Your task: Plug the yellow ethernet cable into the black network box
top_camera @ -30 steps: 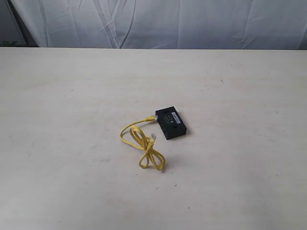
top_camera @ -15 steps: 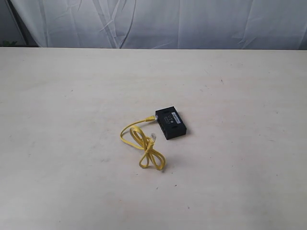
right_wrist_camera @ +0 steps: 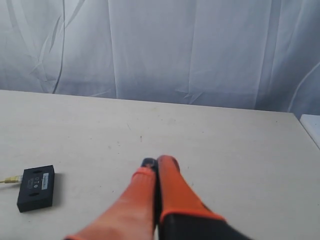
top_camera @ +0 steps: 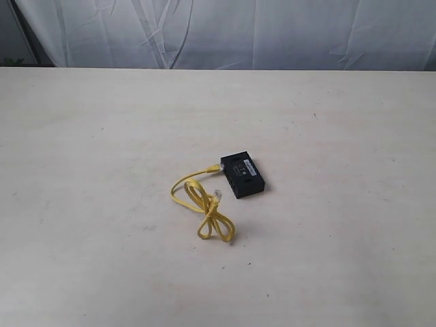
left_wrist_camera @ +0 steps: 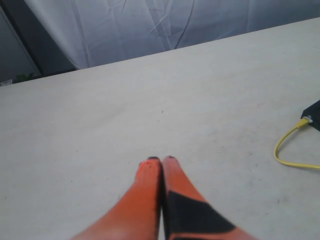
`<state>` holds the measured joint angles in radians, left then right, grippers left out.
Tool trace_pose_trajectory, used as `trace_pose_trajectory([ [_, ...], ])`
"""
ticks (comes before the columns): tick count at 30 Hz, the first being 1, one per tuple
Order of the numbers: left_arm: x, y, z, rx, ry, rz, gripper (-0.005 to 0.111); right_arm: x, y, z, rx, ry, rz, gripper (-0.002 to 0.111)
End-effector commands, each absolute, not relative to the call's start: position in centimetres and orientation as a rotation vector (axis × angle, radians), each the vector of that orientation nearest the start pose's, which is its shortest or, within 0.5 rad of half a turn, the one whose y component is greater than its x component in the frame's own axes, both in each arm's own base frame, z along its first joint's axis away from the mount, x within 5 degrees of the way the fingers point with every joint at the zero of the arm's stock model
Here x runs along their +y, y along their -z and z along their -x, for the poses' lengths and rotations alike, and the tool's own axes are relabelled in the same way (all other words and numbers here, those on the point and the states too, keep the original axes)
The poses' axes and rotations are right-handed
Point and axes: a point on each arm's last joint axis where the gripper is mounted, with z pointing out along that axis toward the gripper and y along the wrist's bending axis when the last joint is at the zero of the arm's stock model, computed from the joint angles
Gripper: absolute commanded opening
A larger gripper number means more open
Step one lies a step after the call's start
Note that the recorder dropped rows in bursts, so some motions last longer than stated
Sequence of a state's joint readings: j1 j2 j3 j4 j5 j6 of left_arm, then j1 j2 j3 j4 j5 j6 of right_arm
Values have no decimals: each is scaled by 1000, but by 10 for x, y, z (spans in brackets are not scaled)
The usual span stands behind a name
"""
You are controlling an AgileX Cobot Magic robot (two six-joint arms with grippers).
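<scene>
The black network box (top_camera: 242, 176) lies flat near the middle of the table, white label strip on top. The yellow ethernet cable (top_camera: 203, 204) lies looped just left of it; one plug end touches or sits in the box's left side (top_camera: 214, 166), the other clear plug (top_camera: 217, 193) lies loose beside the box. Neither arm shows in the exterior view. My left gripper (left_wrist_camera: 161, 159) has its orange fingers pressed together, empty, with the cable (left_wrist_camera: 287, 145) and a box corner (left_wrist_camera: 315, 114) off to one side. My right gripper (right_wrist_camera: 157, 161) is likewise shut on nothing, apart from the box (right_wrist_camera: 36, 187).
The pale table (top_camera: 102, 136) stretches wide around the box and cable. A white draped cloth (top_camera: 225, 30) hangs behind the far edge. A white object's corner (right_wrist_camera: 312, 127) shows at the table's edge in the right wrist view.
</scene>
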<state>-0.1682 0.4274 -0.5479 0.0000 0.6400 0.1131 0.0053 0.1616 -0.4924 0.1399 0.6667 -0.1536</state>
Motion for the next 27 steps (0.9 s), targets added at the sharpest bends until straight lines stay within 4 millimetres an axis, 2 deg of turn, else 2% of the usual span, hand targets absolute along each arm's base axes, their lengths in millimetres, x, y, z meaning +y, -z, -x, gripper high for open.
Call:
trace_pose_trajectory([
  [1, -14, -310, -81, 1971, 40, -277, 0, 8, -288, -26, 1772, -46, 98, -1],
  [4, -14, -310, -81, 1971, 40, -277, 0, 7, -279, -23, 1699, -40, 89, -1],
  [12, -14, -311, -80, 1967, 40, -277, 0, 7, -261, -32, 1722, -39, 80, -1],
  [17, -14, -311, -80, 1967, 38, -279, 0, 7, -233, -40, 1807, -42, 79, -1],
  [22, -14, -311, -80, 1967, 38, -279, 0, 4, -219, -50, 1697, -23, 49, -1],
  [27, -14, -311, -80, 1967, 38, -279, 0, 4, -197, -54, 1743, -22, 45, -1],
])
